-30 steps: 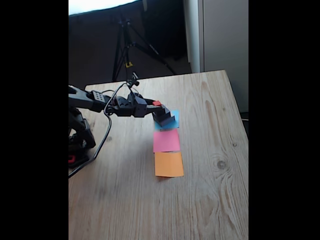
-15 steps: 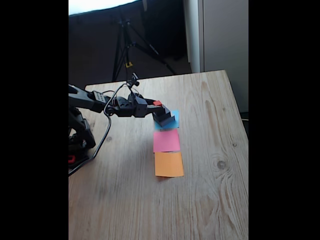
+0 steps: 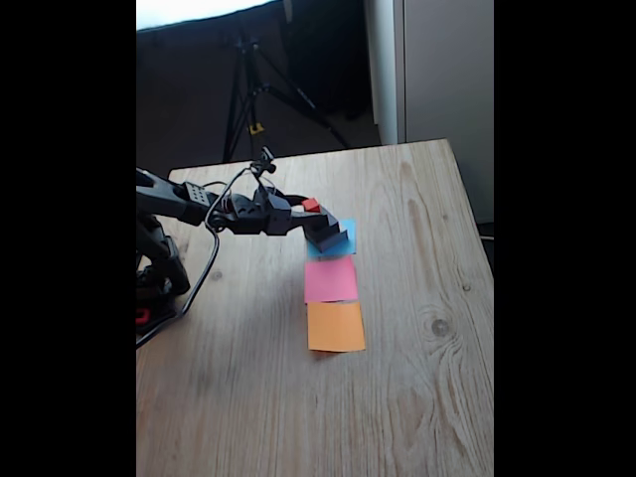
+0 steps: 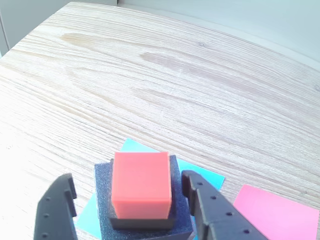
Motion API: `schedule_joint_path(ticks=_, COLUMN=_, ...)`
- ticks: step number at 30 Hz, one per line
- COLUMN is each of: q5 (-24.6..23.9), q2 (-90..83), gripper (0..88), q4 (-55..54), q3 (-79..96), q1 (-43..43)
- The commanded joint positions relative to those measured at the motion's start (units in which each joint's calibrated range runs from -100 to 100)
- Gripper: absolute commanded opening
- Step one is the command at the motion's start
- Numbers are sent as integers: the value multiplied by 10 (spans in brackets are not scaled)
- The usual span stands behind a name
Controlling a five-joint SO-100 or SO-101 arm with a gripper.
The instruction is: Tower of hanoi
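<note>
While the tower of hanoi (image 4: 142, 210) is stacked on the blue paper square (image 4: 202, 172), the gripper (image 4: 132, 200) is held apart around it.
Red cube (image 4: 141, 184) is seen topmost — untouched by either finger; pink paper square (image 4: 275, 217) lies just beside the blue one — no writing is legible.

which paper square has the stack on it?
The blue paper square, at the far end of the row in the fixed view; the pink and orange squares are bare.

Small cube (image 4: 141, 184) tops block stack (image 4: 142, 222) on far paper square (image 4: 207, 173); jaws flank it.
</note>
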Motion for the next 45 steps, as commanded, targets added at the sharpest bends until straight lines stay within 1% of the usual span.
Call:
schedule_joint_path(ticks=1, q5=-27, q2=-26, gripper=273, q4=-10, q3=-7, q1=-1)
schedule_joint_path(ticks=5, q5=-59, q2=-34, gripper=310, q4=-8, q3=-10, q1=1)
schedule_joint_path(ticks=7, q5=-74, q2=-38, gripper=311, q4=-1, q3=-15, q1=3)
schedule_joint_path(ticks=9, q5=-91, q2=-49, gripper=311, q4=29, q3=-29, q1=4)
schedule_joint_path(ticks=11, q5=-104, q2=-69, gripper=304, q4=105, q3=-65, q1=6)
schedule_joint_path(ticks=13, q5=-144, q2=-96, gripper=293, q4=199, q3=-112, q1=9)
schedule_joint_path(ticks=16, q5=-183, q2=-149, gripper=196, q4=327, q3=-167, q1=8)
schedule_joint_path(ticks=19, q5=-218, q2=-198, gripper=149, q4=454, q3=-225, q1=5)
schedule_joint_path(ticks=20, q5=-225, q2=-209, gripper=136, q4=490, q3=-243, q1=4)
schedule_joint_path(ticks=25, q5=-255, q2=-255, gripper=6, q4=673, q3=-353, q1=-4)
schedule_joint_path(ticks=28, q5=-265, q2=-273, gripper=2, q4=777, q3=-421, q1=-7)
schedule_joint_path(ticks=30, q5=-298, q2=-277, gripper=2, q4=841, q3=-472, q1=-11)
schedule_joint_path(ticks=31, q5=-320, q2=-276, gripper=2, q4=878, q3=-506, q1=-11)
schedule_joint_path(ticks=32, q5=-357, q2=-272, gripper=2, q4=903, q3=-538, q1=-11)
schedule_joint_path(ticks=36, q5=-549, q2=-241, gripper=2, q4=975, q3=-684, q1=-6)
schedule_joint_path(ticks=38, q5=-646, q2=-228, gripper=2, q4=994, q3=-752, q1=4)
schedule_joint_path(ticks=40, q5=-728, q2=-225, gripper=2, q4=1009, q3=-804, q1=14)
schedule_joint_path(ticks=41, q5=-761, q2=-228, gripper=2, q4=1011, q3=-821, q1=19)
schedule_joint_path(ticks=45, q5=-924, q2=-252, gripper=3, q4=997, q3=-843, q1=36)
